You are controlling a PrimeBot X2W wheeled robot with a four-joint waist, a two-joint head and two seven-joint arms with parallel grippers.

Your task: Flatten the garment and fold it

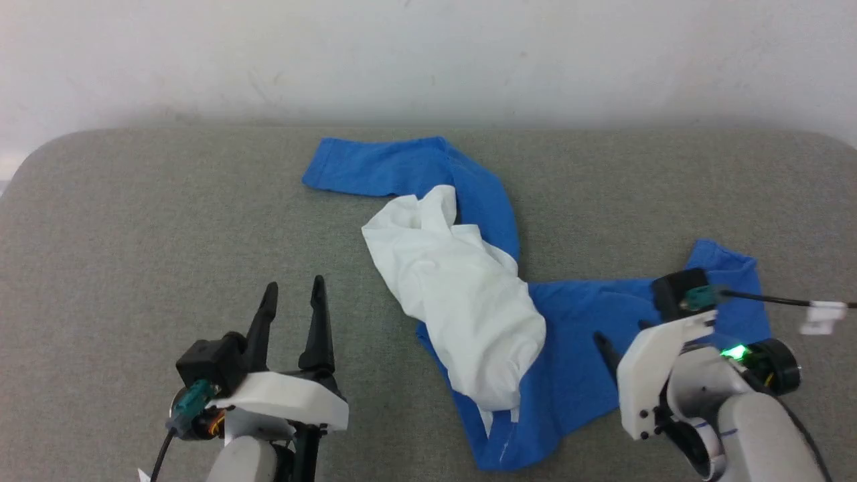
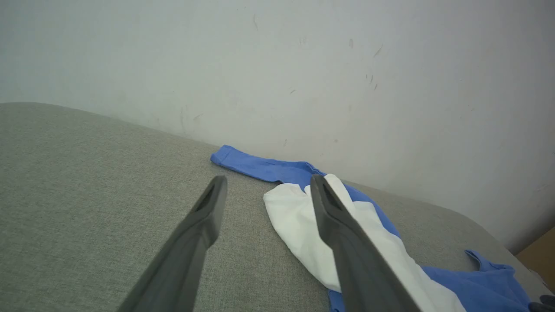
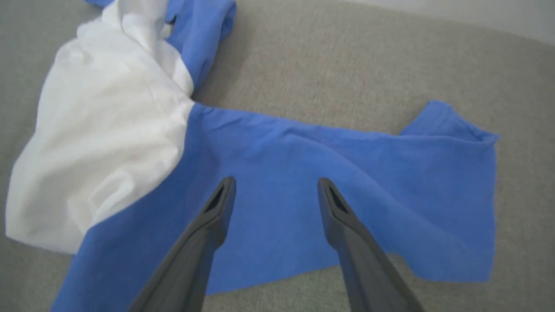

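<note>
The shirt (image 1: pixel 462 294) lies crumpled on the grey table (image 1: pixel 134 221), right of centre in the head view and near the wall (image 1: pixel 428 60). Its white body is bunched into a rumpled ridge running from mid-table toward the near edge. The far sleeve (image 1: pixel 375 167) stretches out to the left along the back of the table. The right sleeve (image 1: pixel 730 281) lies spread flat toward the robot's right. More blue cloth pokes out from under the near end of the white ridge.

The right gripper (image 3: pixel 276 180) hangs over the blue cloth between the white ridge and the right sleeve. Its two fingers are spread wide with nothing between them. In the right wrist view both fingertips show against the blue fabric, with the white bunch off to that view's left and the sleeve's end to its right. The tips do not touch the cloth.

The left gripper (image 1: pixel 294 284) is over bare table at the lower left, well apart from the shirt, which lies to its right. Its fingers are also spread and hold nothing. In the left wrist view the fingers point toward the wall, the right one passing in front of the white body.
</note>
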